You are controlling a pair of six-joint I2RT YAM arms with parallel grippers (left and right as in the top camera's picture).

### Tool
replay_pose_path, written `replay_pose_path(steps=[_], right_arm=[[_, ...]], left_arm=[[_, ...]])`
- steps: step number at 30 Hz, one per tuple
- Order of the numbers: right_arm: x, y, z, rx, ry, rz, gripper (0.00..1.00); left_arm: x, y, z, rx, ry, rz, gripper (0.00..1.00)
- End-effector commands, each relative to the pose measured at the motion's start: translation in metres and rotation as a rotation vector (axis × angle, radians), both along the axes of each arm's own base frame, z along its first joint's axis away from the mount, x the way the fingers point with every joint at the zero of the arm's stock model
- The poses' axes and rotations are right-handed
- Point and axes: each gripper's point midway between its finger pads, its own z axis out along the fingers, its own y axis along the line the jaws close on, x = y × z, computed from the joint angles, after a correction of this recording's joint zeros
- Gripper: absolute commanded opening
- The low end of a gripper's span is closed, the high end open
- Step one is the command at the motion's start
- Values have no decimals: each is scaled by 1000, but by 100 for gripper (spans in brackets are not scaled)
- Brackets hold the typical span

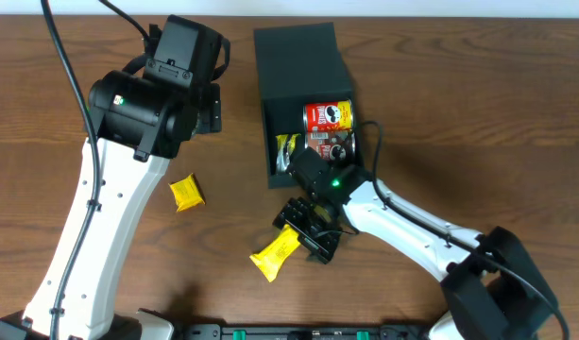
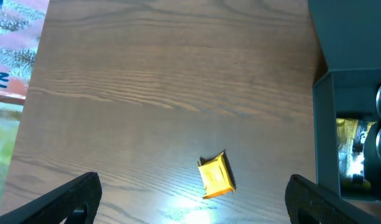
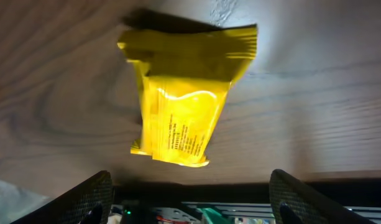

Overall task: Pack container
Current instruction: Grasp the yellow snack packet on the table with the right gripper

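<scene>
Overhead view has the right tool spread just beside a yellow snack packet on the counter near the container, the left tool likewise spread.

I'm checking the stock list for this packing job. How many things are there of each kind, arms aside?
Container: 1
Red snack cans: 2
Snack packets: 3
Total: 6
</scene>
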Motion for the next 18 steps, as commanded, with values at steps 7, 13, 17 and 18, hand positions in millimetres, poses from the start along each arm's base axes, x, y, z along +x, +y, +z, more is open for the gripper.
replay_pose_path(steps=[7,13,17,18], right_arm=[[-8,7,-12,-8,39,10,80],[-13,13,-25,9,92,26,77],[-17,19,-35,26,131,41,77],[-16,20,-37,33,124,47,77]], left_arm=[[-3,6,5,15,-15,15,95],[-2,6,5,13,-19,15,95],[-2,6,5,13,-20,15,95],[-2,6,5,13,-20,15,96]])
